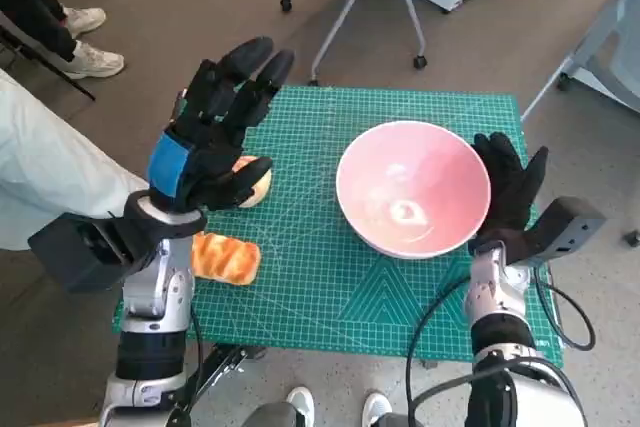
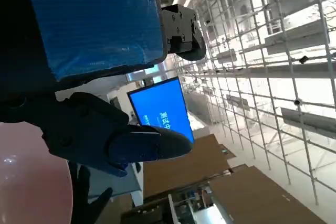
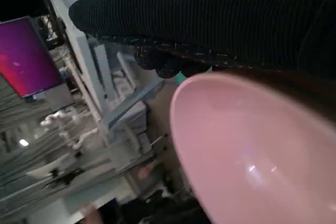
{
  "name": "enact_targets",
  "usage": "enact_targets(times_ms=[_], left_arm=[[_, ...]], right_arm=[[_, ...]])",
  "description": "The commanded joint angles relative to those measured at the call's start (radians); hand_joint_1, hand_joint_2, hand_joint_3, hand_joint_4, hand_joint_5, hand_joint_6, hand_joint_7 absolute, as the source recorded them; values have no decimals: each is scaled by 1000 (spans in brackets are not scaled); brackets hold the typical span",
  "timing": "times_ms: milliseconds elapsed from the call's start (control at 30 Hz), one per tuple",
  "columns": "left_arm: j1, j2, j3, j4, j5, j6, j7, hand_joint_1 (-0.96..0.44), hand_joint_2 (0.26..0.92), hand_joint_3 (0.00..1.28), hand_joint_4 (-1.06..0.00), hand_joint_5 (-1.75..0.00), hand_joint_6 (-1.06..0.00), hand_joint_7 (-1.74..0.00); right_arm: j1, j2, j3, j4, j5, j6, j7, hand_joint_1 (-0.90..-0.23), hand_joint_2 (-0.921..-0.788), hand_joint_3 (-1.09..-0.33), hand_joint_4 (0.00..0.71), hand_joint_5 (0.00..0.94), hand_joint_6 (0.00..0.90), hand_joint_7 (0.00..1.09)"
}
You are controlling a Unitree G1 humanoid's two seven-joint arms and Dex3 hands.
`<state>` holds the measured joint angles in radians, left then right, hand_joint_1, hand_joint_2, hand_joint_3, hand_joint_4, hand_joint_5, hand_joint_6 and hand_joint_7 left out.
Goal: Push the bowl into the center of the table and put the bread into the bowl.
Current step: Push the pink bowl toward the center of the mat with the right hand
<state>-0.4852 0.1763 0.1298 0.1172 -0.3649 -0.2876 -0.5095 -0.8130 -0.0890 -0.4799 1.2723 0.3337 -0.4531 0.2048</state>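
- Pushing comes first: the right hand [image 1: 512,194] lies flat against the outer wall of the pink bowl [image 1: 413,201], fingers spread and holding nothing, set to nudge it leftward.
- The bowl sits right of the middle of the green mat [image 1: 330,287] covering the surface, so this first step looks unfinished.
- The right wrist view shows the glove right beside the bowl's rim, which fits contact.
- The left hand [image 1: 215,132] hovers raised over the mat's left side, fingers apart and empty.
- A bread roll [image 1: 225,258] lies near the mat's left front edge; a second, rounder piece [image 1: 254,187] peeks out from under the left hand.
- Next, I judge, the right hand needs a short, steady push toward the middle, low on the wall so the bowl slides rather than tips.
- Then the left hand must lower and close on a roll.
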Motion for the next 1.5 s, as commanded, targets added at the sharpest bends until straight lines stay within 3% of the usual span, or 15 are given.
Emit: enact_targets(times_ms=[33, 200, 467, 800, 1100, 1300, 1500], left_arm=[[13, 5, 6, -25, 1, 7, 13, -558, 921, 390, -168, -3, 1, -532], [13, 6, 8, -21, 3, 5, 20, -554, 921, 388, -169, -3, 1, -530], [17, 5, 5, -23, 12, -3, 30, -550, 921, 388, -170, -3, 1, -524], [12, 7, 12, -4, 15, -13, 33, -552, 921, 386, -171, -3, 1, -520], [10, 5, 10, 4, 14, -20, 28, -555, 921, 385, -172, -3, 1, -522], [12, 1, 7, 4, 13, -21, 29, -555, 921, 385, -172, -3, 1, -522], [17, 0, 7, 1, 12, -24, 28, -553, 921, 385, -172, -3, 1, -523]], right_arm=[[-9, 28, -15, 17, 19, 31, 17, -551, -921, -867, 178, 8, 211, 268], [-28, 39, -17, 19, 23, 42, 24, -547, -921, -858, 181, 8, 214, 265], [-51, 59, 17, 23, -13, 43, 8, -534, -921, -869, 168, 2, 222, 257], [-72, 73, 30, 30, -30, 60, 12, -544, -921, -904, 180, 6, 236, 248], [-88, 80, 41, 34, -41, 64, 7, -548, -921, -890, 186, 6, 242, 238], [-96, 68, 47, 34, -44, 68, 8, -553, -921, -881, 190, 6, 247, 233], [-102, 30, 50, 24, -41, 65, 21, -546, -921, -886, 186, 2, 254, 229]])
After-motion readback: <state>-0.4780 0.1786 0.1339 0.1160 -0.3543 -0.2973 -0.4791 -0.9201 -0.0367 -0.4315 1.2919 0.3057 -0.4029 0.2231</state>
